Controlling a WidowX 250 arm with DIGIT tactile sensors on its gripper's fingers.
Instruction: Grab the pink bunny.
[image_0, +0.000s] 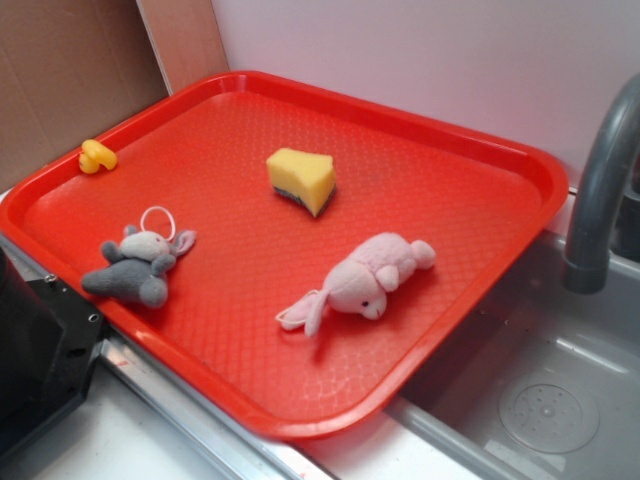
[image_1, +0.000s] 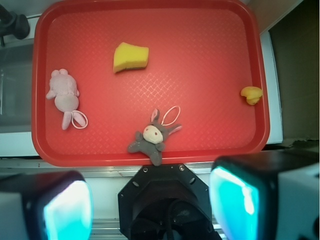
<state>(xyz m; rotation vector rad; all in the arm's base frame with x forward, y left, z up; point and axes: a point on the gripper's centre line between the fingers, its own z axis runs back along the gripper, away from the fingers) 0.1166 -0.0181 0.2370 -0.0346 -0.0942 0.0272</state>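
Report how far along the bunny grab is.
Nothing looks done yet. The small pale pink plush bunny lies on its side, untouched, on the red plastic tray, apart from the yellow sponge wedge and the grey plush toy. In the wrist view the hand is open, back over the tray's near edge, holding nothing. Left: move over to the bunny, descend, close, lift.

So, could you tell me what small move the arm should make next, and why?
Probably travel toward the pink bunny and line up above it. The tool hangs open, high over the tray's near edge, with nothing held, and the bunny lies untouched well apart from the grey plush toy.
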